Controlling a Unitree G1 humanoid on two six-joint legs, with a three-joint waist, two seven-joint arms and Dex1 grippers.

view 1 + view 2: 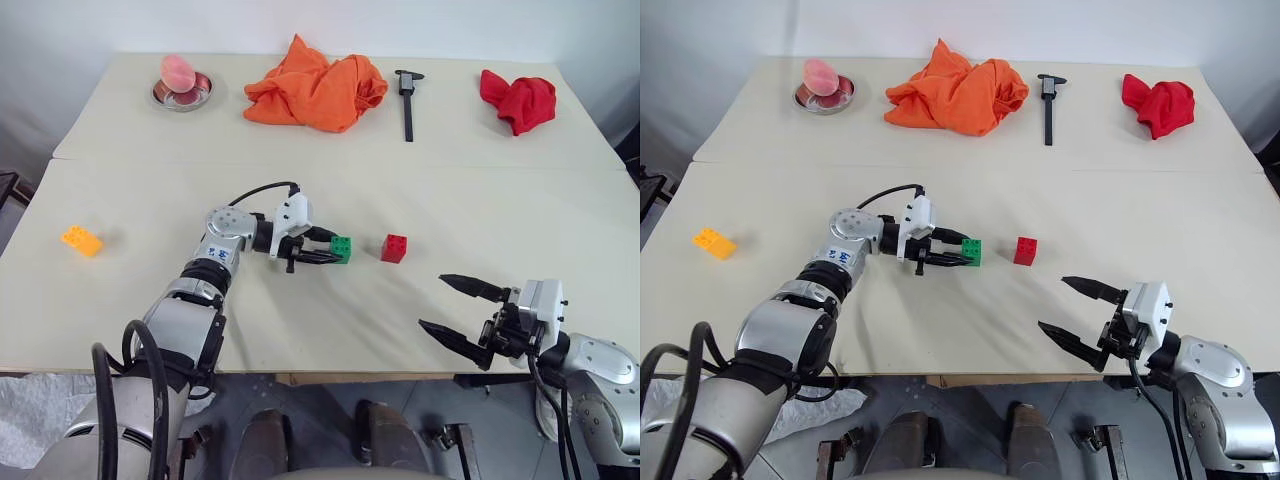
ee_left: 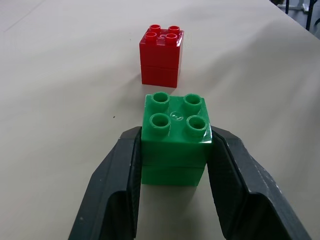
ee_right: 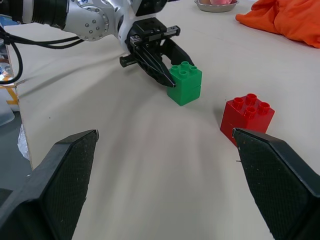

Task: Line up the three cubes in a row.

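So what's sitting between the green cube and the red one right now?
Nothing: bare tabletop separates the green cube from the red cube, clearest in the left wrist view.

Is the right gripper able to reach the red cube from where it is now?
Probably yes. The right gripper stands open, and the table between it and the red cube is bare. The green cube, clamped by the left gripper, sits on the red cube's far side, apart from it, so it should not block.

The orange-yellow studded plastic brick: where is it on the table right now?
The orange-yellow studded plastic brick lies alone near the table's left edge in the left eye view, far left of the green brick and red brick.
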